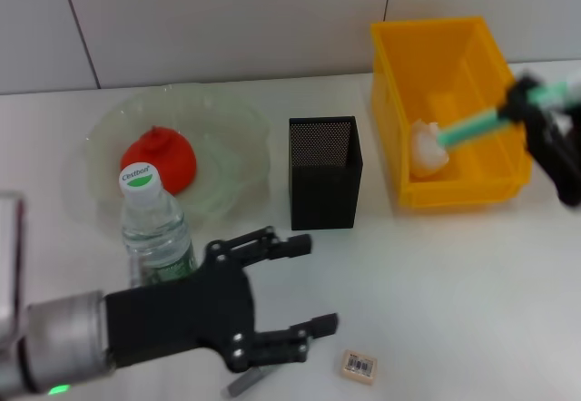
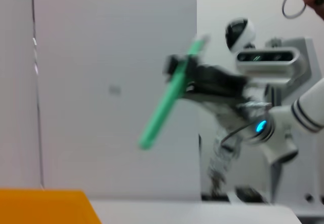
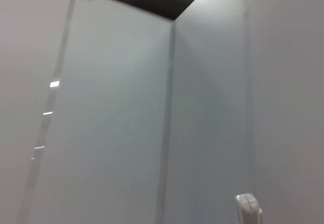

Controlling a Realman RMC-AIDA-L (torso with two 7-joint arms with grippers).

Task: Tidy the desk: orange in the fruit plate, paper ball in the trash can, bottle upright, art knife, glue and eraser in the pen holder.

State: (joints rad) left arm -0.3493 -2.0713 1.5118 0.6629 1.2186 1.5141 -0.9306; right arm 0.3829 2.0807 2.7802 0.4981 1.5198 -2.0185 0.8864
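Left gripper [image 1: 304,292] sits low at six o'clock of the desk, forearm reaching in level from nine o'clock, black fingers [image 1: 281,245] spread wide with nothing between them. The bottle [image 1: 154,224] stands upright just behind its knuckles, white cap on top. Down by the fingertips, a small grey piece [image 1: 243,384] pokes out from under the hand, and the eraser [image 1: 359,366] lies at about four o'clock of the gripper, apart from it.

The orange [image 1: 161,160] is in the fruit plate [image 1: 231,129], out at ten o'clock. Pen holder [image 1: 324,172] stands dead centre.

Over at two o'clock, the right gripper [image 1: 536,111] hangs above the trash can's [image 1: 399,74] right edge, clamped on a green stick [image 1: 472,127] that slants down towards the bin. The paper ball [image 1: 425,147] lies inside, below the stick's lower tip.

The left wrist view catches that right gripper [image 2: 185,74] tilted, stick [image 2: 167,105] angling downward.
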